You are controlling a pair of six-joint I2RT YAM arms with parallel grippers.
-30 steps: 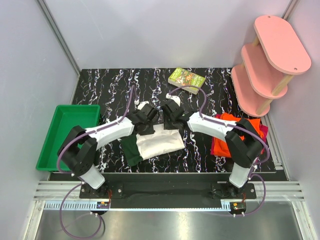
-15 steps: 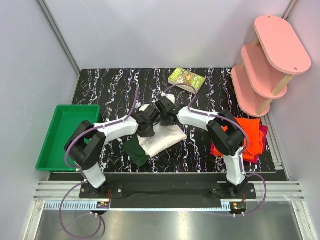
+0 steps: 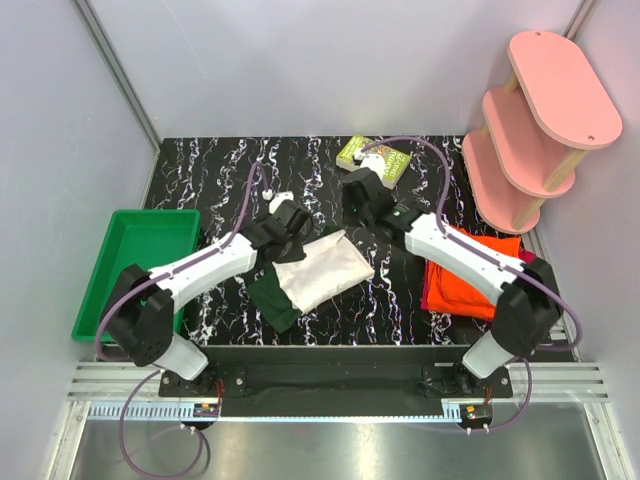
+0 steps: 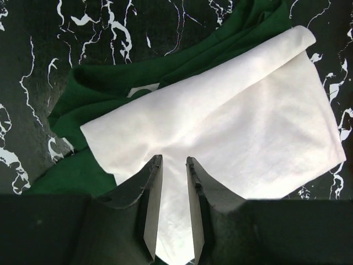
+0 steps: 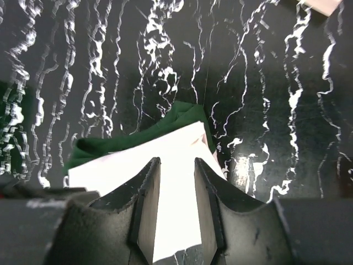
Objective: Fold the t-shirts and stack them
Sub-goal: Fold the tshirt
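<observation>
A cream-white t-shirt (image 3: 322,270) lies folded on the black marbled table, its dark green sleeve (image 3: 272,303) sticking out at the near left. My left gripper (image 3: 287,228) hovers over the shirt's far left edge. Its jaws (image 4: 172,160) stand a little apart, with only the white cloth (image 4: 231,116) below them. My right gripper (image 3: 362,193) hangs behind the shirt's far right corner. It is open and empty (image 5: 176,161), with the shirt's edge (image 5: 176,143) below it. A folded orange t-shirt (image 3: 468,278) rests on a magenta-red one (image 3: 526,262) at the right.
A small green book (image 3: 376,160) lies at the back of the table, just behind my right gripper. A green tray (image 3: 135,262) sits at the left edge. A pink tiered shelf (image 3: 540,120) stands at the back right.
Both grippers were close together at the shirt's far edge. They have since separated: the right arm swung back and right toward the book, the left stayed near the shirt. The shirt now lies flat.
</observation>
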